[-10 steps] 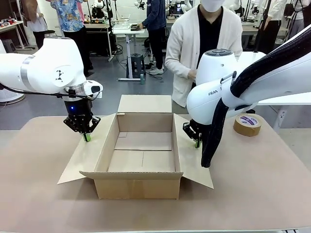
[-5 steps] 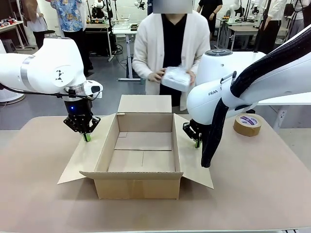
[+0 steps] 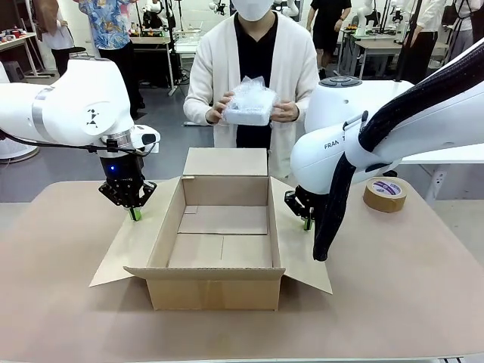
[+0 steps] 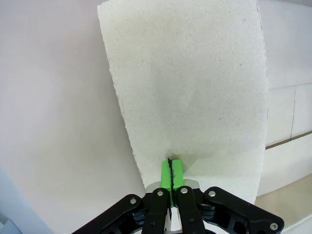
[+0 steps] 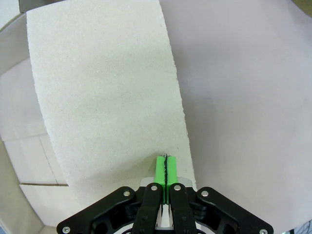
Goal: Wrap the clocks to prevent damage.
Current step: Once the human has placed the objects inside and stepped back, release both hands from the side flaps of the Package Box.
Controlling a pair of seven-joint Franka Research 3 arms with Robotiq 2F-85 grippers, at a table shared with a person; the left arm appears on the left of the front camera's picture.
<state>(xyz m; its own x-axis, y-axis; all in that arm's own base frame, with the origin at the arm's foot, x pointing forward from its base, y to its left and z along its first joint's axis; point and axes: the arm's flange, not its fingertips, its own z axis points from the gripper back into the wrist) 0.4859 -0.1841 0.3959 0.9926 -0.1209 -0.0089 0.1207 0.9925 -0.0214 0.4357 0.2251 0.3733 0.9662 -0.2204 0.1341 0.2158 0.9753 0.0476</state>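
**Front view:** fixed camera on the robot's side, between the two arms. It faces across the pale brown table (image 3: 393, 295) towards the person (image 3: 302, 60) at the far side. Middle distance; the open brown cardboard box (image 3: 224, 291) is seen whole.

**Left wrist view:** faces down along the left gripper (image 4: 170, 170), very near the box's left flap (image 4: 190, 87).

**Right wrist view:** faces down along the right gripper (image 5: 165, 168), very near the right flap (image 5: 107, 97).

**Shared:** the front view also shows both flaps and both grippers.
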